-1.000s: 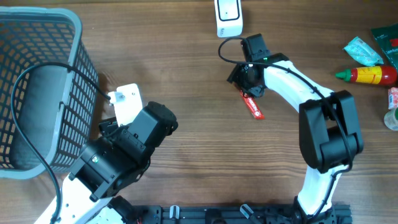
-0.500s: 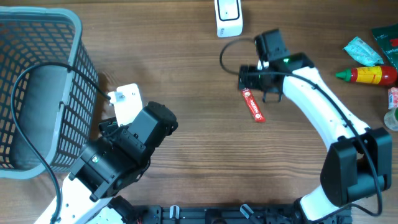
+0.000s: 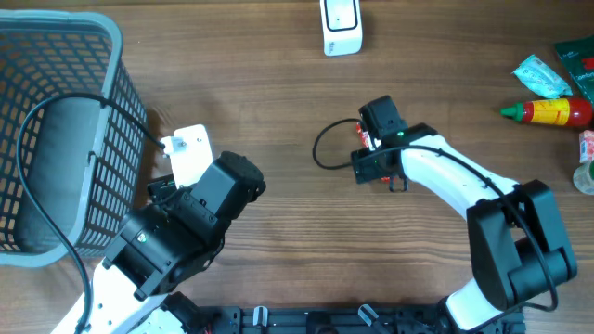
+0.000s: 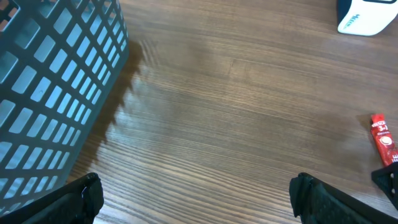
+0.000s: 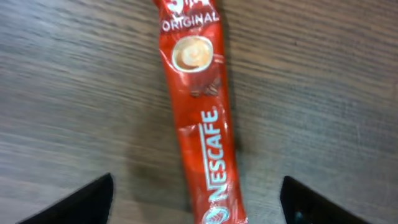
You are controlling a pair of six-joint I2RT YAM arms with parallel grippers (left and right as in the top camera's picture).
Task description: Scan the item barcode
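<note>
A red Nescafe sachet [image 5: 199, 112] lies flat on the wooden table. My right gripper [image 5: 205, 208] hangs open right over it, one dark fingertip on each side, neither touching it. From overhead only a sliver of the sachet [image 3: 364, 139] shows beside the right gripper [image 3: 376, 156]. The white barcode scanner [image 3: 341, 26] stands at the table's far edge, apart from both arms. My left gripper [image 4: 199, 205] is wide open above bare wood with nothing between its fingers. Its view shows the sachet [image 4: 382, 138] far right and the scanner [image 4: 367, 15] top right.
A grey mesh basket [image 3: 56, 121] fills the left side, close to the left arm [image 3: 200, 209]. A red sauce bottle [image 3: 552, 112] and a green packet [image 3: 543, 76] lie at the right edge. A black cable [image 3: 325, 153] loops beside the right gripper.
The right arm swung up and right off the sachet, then came back down over it with its jaws still open. The left arm has not moved.
</note>
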